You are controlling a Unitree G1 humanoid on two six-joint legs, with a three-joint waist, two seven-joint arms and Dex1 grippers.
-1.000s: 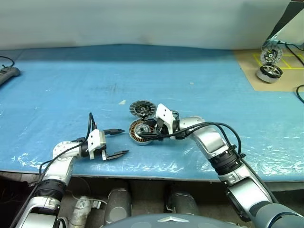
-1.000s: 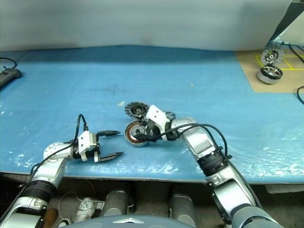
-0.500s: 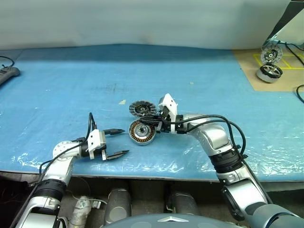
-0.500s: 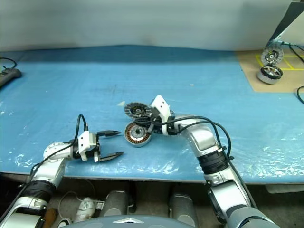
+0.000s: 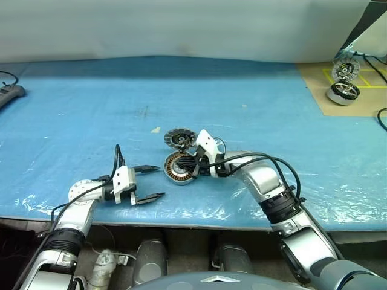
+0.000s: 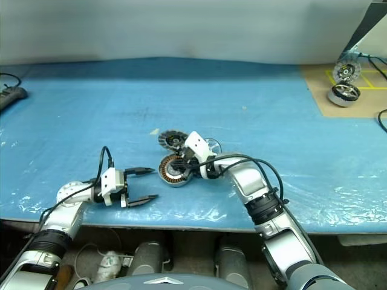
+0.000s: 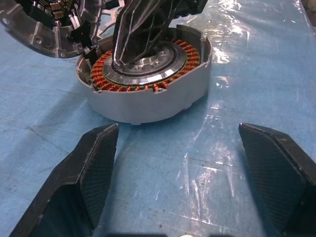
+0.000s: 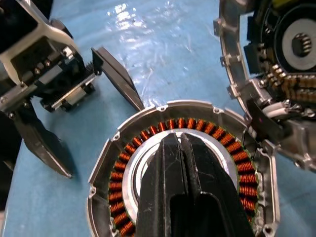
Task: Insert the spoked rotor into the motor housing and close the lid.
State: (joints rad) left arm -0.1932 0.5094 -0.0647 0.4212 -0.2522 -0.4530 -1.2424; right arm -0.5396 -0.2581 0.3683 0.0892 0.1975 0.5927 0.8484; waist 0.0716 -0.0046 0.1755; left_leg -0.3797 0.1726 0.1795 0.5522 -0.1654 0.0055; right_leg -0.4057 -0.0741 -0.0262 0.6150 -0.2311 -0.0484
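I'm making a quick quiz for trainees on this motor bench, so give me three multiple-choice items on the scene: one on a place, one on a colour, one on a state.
1. Where is the lid relative to the motor housing?
A. Beside it on the blue table cover
B. Closed on top of it
C. On the brown mat

2. What colour are the housing's windings?
A. Green
B. Copper-orange
C. White

3. How are the right gripper's fingers?
A. Wide apart
B. Shut together over the housing's centre
C. Clamped on the lid

Answers: 1 A, the ribbed disc lies just behind the open housing. 2 B, the wrist views show an orange ring. 3 B, the two black fingers meet there.
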